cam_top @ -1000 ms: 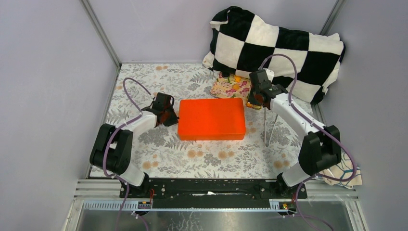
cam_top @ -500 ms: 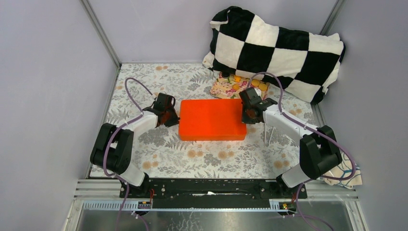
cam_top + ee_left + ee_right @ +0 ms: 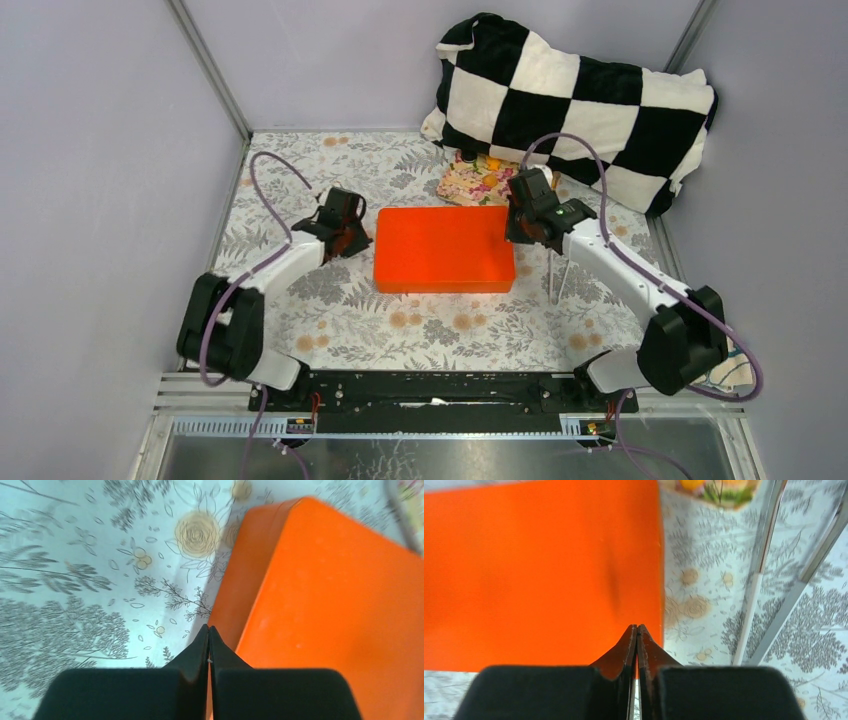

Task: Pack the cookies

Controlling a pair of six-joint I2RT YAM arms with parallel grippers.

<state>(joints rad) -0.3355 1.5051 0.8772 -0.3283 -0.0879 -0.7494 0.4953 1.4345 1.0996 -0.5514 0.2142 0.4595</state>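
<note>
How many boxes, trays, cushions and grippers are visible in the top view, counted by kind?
Orange rectangular box: 1
Floral-patterned rectangular tray: 1
Black-and-white checked cushion: 1
Grippers: 2, the left gripper and the right gripper
Total: 5

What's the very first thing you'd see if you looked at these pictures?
The bright orange box lying flat in the middle of the flowery tablecloth grabs the eye first. The shut left gripper sits at its left end and the shut right gripper at its right end. In the far right corner lies a big black-and-white checkered pillow.
</note>
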